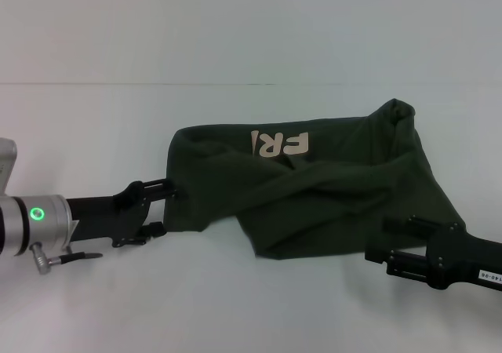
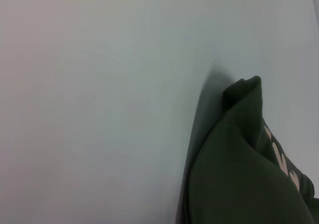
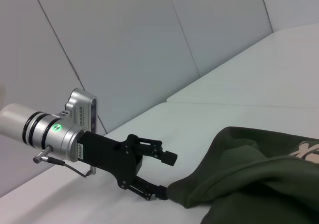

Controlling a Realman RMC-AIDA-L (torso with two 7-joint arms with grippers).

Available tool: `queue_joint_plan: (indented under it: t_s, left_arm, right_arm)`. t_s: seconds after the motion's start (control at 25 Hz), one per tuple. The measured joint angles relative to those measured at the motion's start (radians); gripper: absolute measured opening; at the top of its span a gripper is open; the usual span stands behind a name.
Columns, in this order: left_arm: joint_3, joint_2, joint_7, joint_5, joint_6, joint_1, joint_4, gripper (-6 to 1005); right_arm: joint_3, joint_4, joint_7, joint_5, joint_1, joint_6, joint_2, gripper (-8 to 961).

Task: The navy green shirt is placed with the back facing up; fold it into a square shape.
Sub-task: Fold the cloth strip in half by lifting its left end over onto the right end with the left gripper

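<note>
One pale table (image 1: pixel 94 306) under everything, wide and plain. On it, right of centre in the head view, the navy green shirt (image 1: pixel 329 204): partly folded, bunched, one flap turned over so the pale lettering (image 1: pixel 280 143) shows upside down near the far edge; long axis running left to right, a peak of cloth raised at the far right corner. Not yet a square, by the look of it: outline ragged, near edge slanting.

Next in size, the left arm, reaching in from the left. Left gripper (image 1: pixel 167 207) at the shirt's left edge, fingers spread, the lower one touching the hem, the upper one clear above; nothing clamped, going by the right wrist view (image 3: pixel 162 176).

Then the right arm, low at the right. Right gripper (image 1: pixel 386 240) just at the shirt's near right edge; open, free of the cloth.

Shirt lying between the two grippers, each at one end of the long axis, the left touching it, the right hovering above; probably calls for the left to take hold alone.
</note>
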Motion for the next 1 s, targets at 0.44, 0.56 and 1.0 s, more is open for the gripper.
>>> queue_joint_plan:
  t_s: [0.44, 0.56, 1.0]
  left_arm:
    - [0.002, -0.016, 0.007, 0.0, -0.027, -0.04, 0.0, 889]
    - [0.007, -0.016, 0.012, 0.0, -0.029, -0.049, 0.0, 890]
    - [-0.052, -0.04, 0.088, 0.072, -0.053, -0.051, 0.009, 799]
  right_arm:
    - [-0.002, 0.0, 0.0, 0.0, 0.003, 0.0, 0.001, 776]
    - [-0.002, 0.0, 0.0, 0.0, 0.003, 0.0, 0.001, 776]
    - [0.001, 0.0, 0.0, 0.0, 0.003, -0.001, -0.001, 777]
